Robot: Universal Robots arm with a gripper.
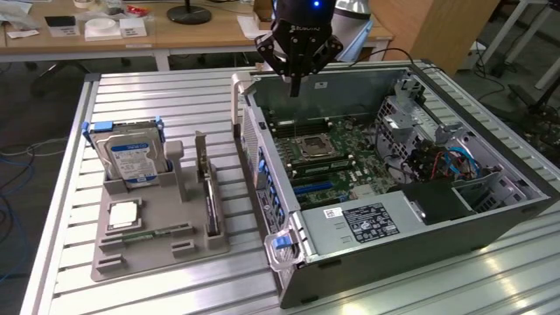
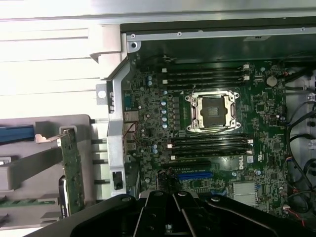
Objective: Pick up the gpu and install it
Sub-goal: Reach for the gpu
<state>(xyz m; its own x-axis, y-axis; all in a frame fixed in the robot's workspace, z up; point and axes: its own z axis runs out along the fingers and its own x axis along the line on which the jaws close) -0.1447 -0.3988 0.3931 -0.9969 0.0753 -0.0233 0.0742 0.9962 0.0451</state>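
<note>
1. Near, exterior view's left: tray (image 1: 131, 254) on surface (image 1: 166, 98). Slots hold parts upright, likely so top edges stay graspable.
2. gpu (image 1: 208, 197) (image 2: 73, 168): on edge in tray slot nearest case, untouched.
3. Drive (image 1: 131, 157): upright at tray's far end.
4. Exterior view's right: case (image 1: 262, 164), side off, board (image 1: 337, 157) facing up for access from above; blue slot (image 2: 195, 175) vacant.
5. Far: claw (image 1: 296, 88) (image 2: 173, 215), closed, empty, hovering over case's far end, well apart from gpu.
</note>
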